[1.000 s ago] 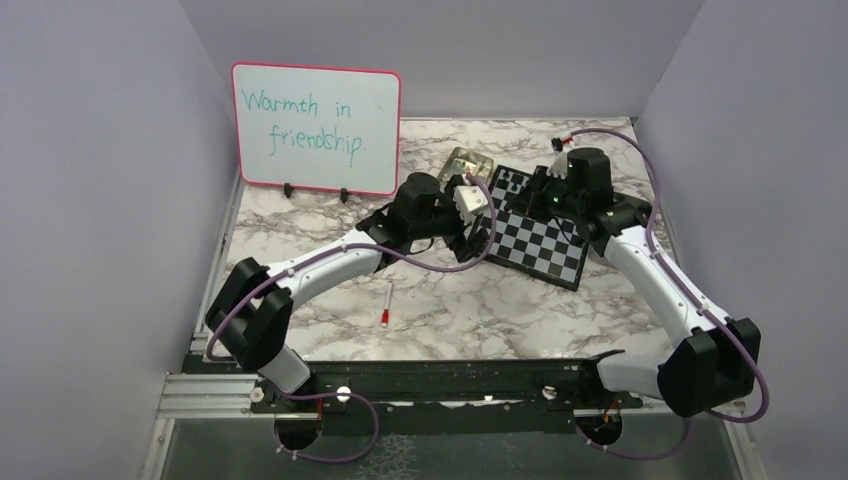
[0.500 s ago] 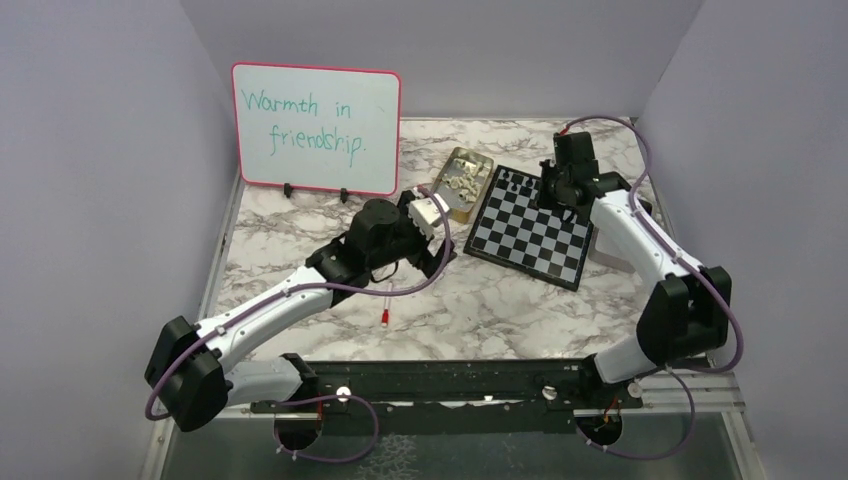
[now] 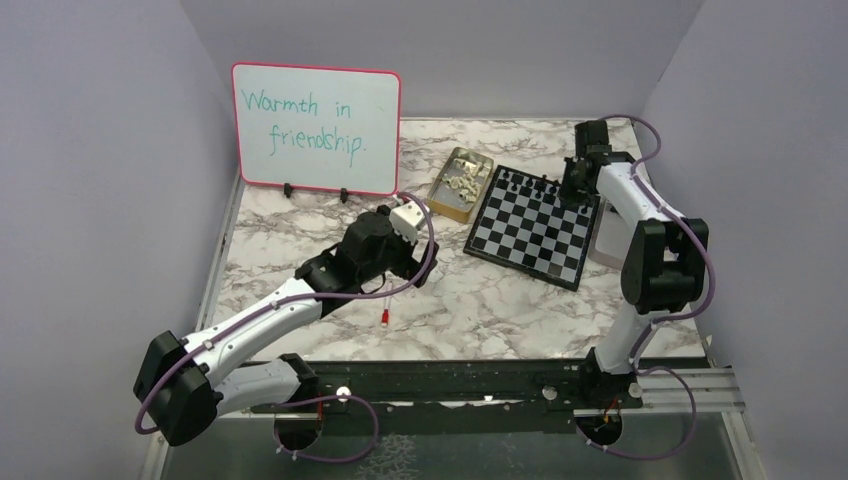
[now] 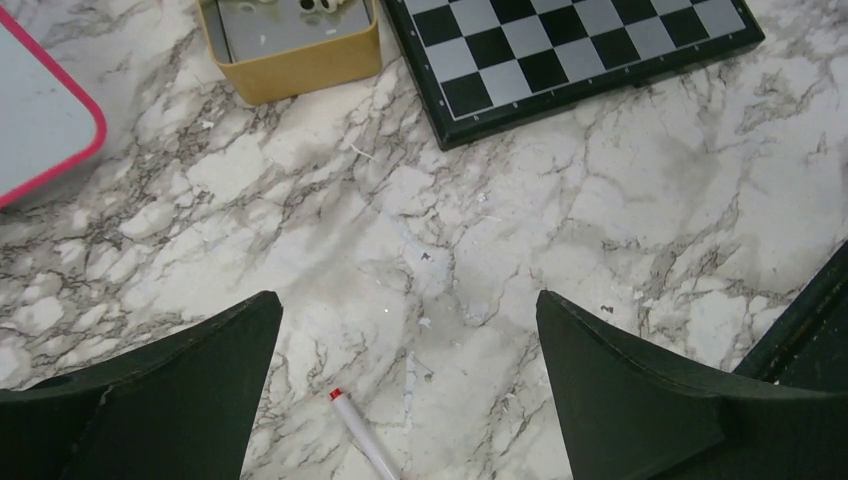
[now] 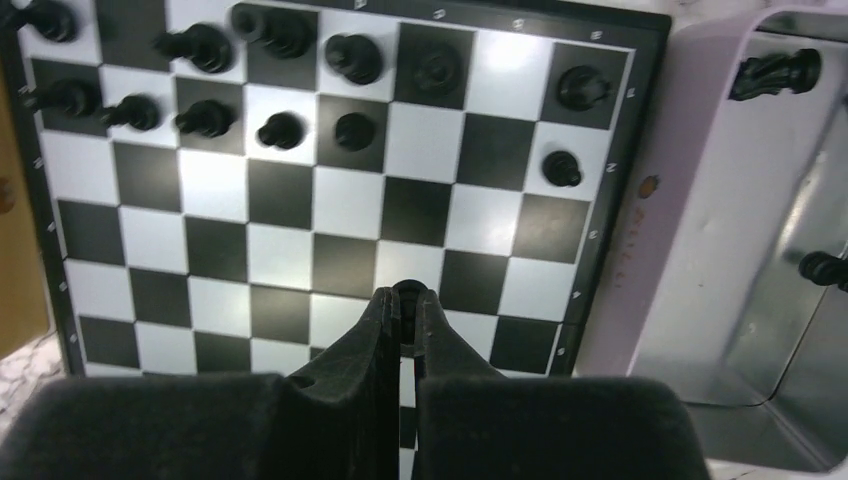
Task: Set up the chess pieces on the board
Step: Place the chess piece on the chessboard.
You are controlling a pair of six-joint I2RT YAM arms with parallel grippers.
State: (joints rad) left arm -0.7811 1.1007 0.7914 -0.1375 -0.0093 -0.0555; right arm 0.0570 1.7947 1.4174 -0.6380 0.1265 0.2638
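Right claw (image 5: 407, 300) pinching small black chess piece (image 5: 408, 288) above board (image 5: 345, 205), lower centre of frame. Left claw (image 4: 407, 300) gaping wide above marble surface (image 4: 600, 180).

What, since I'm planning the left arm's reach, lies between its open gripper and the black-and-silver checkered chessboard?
Only bare marble tabletop, in the left wrist view, separates the left gripper from the black-and-silver chessboard; the red-tipped white pen lies nearer the camera.
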